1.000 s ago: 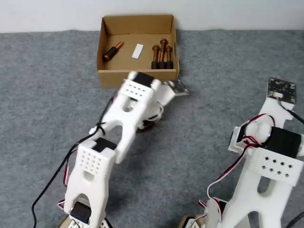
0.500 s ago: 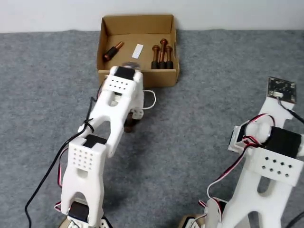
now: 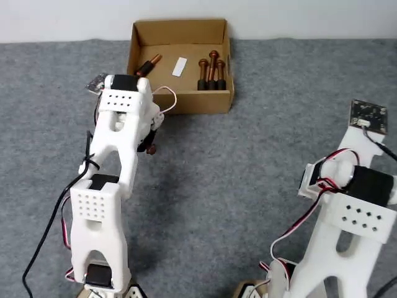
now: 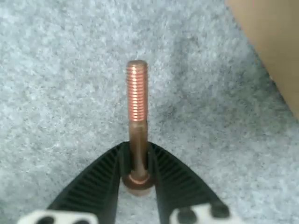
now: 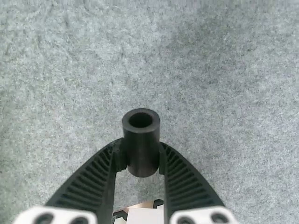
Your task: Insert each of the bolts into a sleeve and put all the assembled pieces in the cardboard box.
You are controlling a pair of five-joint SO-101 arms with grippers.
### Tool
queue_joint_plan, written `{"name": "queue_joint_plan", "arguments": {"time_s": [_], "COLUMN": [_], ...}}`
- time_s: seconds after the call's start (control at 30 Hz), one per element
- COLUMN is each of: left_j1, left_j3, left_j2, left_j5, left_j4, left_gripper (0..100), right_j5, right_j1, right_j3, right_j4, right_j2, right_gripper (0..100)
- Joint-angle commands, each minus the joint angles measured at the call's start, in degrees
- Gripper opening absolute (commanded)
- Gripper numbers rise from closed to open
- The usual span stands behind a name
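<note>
My left gripper [image 4: 138,149] is shut on a copper bolt [image 4: 137,102] just above its head, and the threaded end points away over the grey carpet. In the high view the left gripper [image 3: 149,144] hangs near the front left corner of the cardboard box [image 3: 180,102]. In the box lie one assembled piece [image 3: 147,66] at the left and three more [image 3: 211,72] at the right. Over bare carpet, my right gripper [image 5: 140,149] is shut on a black sleeve [image 5: 140,140], whose open bore faces the camera. The right arm [image 3: 347,205] stands at the right of the table.
A corner of the cardboard box [image 4: 275,46] shows close to the bolt in the left wrist view. A small white label [image 3: 179,66] lies on the box floor. Grey carpet [image 3: 248,174] stretches between the two arms.
The left arm has swung left across the front of the box, from near its middle to its left front corner, carrying the bolt. The right arm has kept still.
</note>
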Motion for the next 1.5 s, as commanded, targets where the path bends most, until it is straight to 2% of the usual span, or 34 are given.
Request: {"name": "queue_joint_plan", "arguments": {"time_s": [0.0,0.1,0.17,0.3,0.43,0.53,0.73,0.87,1.0,1.17,1.37,1.47], "left_j1": [2.1,4.0,4.7,4.8,4.3,2.5,-2.6,-5.9,-6.5,-6.6,-6.2,-6.1], "left_j3": [-2.3,-2.3,-2.5,-2.4,-2.5,-2.5,-2.4,-2.6,-2.4,-2.4,-2.4,-2.4], "left_j2": [-5.0,-5.0,-5.4,-7.9,-8.4,-8.5,-8.6,-8.5,-8.6,-8.5,-6.9,-5.5], "left_j5": [-0.8,-3.0,-4.6,-10.5,-22.4,-37.4,-81.4,-102.9,-118.8,-134.3,-147.3,-150.9], "left_j4": [1.8,1.8,1.8,1.8,1.7,1.8,1.8,1.8,1.8,1.8,1.8,1.7], "left_gripper": [17,27,27,19,8,5,5,5,5,5,6,10], "right_j5": [-0.3,-0.3,-0.3,-0.3,-0.3,-0.3,-0.3,-0.3,-0.3,-0.3,-0.3,-0.4], "right_j1": [0.3,0.3,0.3,0.3,0.3,0.3,0.3,0.3,0.3,0.4,0.4,0.4], "right_j3": [-0.4,-0.4,-0.4,-0.4,-0.4,-0.4,-0.4,-0.4,-0.4,-0.4,-0.4,-0.4], "right_j4": [-1.7,-2.2,-2.2,-2.2,-2.1,-2.1,-1.9,-1.5,-1.4,-1.4,-1.4,-1.4], "right_j2": [-0.9,-1.1,-1.1,-1.5,-1.5,-1.5,-1.5,-1.5,-1.5,-1.5,-1.5,-1.5], "right_gripper": [0.9,0.9,0.9,0.9,0.9,0.9,0.9,0.9,0.9,0.9,0.9,0.9]}}
